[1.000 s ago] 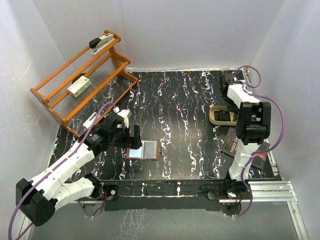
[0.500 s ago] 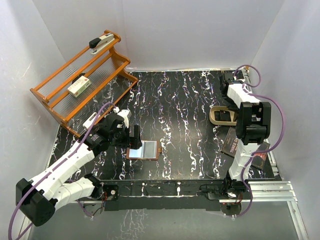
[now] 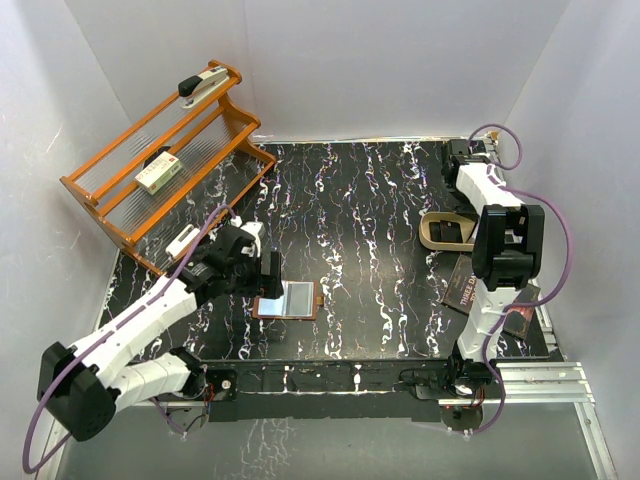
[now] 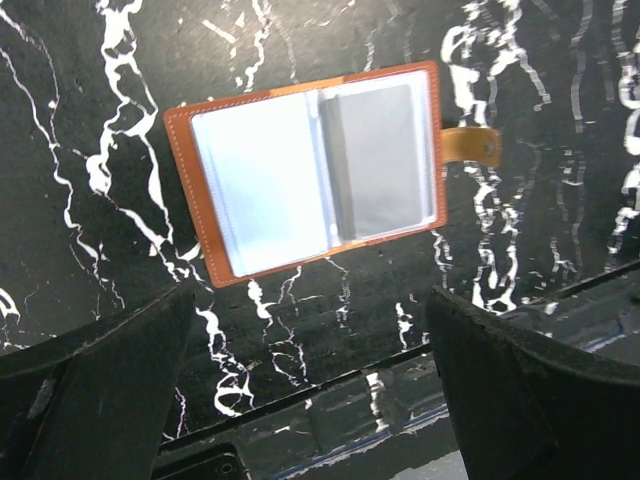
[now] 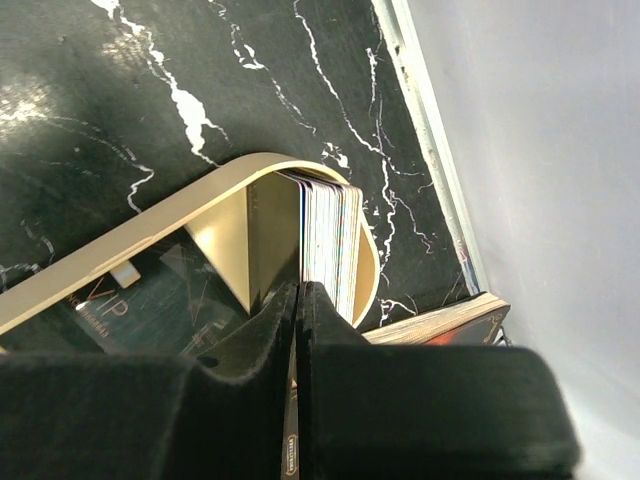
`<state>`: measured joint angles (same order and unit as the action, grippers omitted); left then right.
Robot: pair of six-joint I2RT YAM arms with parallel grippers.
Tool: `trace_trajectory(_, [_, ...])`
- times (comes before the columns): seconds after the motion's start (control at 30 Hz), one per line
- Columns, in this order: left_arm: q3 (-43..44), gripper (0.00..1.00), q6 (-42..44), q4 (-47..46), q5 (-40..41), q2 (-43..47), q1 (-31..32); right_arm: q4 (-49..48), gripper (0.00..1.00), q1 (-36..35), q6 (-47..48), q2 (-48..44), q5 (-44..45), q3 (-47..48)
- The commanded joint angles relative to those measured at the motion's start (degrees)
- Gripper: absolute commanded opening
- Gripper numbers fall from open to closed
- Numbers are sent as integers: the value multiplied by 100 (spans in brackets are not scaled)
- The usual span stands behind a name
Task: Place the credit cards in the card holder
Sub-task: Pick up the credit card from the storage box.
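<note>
The card holder (image 3: 287, 299) lies spread open on the black marbled table, brown with pale pockets and its snap tab to the right (image 4: 305, 180). My left gripper (image 4: 308, 300) hovers just in front of it, wide open and holding nothing. The credit cards (image 5: 328, 240) stand on edge as a stack in a tan curved stand (image 5: 150, 235) at the right (image 3: 432, 232). My right gripper (image 5: 300, 290) is shut at the stack's left end. A thin card edge (image 5: 292, 400) shows pinched between its fingers. In the top view the right arm covers that gripper.
A dark lettered book (image 3: 463, 285) lies just in front of the stand, its page edge (image 5: 440, 322) close to my right fingers. The table's right rim and the white wall are just beyond. An orange rack (image 3: 165, 150) with a white-and-green box (image 3: 158, 172) stands at the back left.
My right gripper's jaws have closed at the card stack. The left arm has shifted slightly; its jaws stay open over the card holder.
</note>
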<state>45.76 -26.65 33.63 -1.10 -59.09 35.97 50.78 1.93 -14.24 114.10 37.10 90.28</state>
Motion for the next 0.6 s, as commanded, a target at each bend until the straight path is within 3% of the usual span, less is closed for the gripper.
trace_trajectory(0.0, [226,99,-124,335,373,-376,-10,150,0,26,62,-589,-286,321])
trace_trajectory(0.17, [367,98,-436,585,871,-783,-76,268,0,26,10,-1066,-894,249])
trace_trajectory(0.3, [281,97,-579,473,480,-1015,-391,203,0,26,-49,-1631,-1346,11])
trace_trajectory(0.57, [-24,71,-796,129,-307,-1243,-1104,-47,0,17,-83,-2745,-2766,-590])
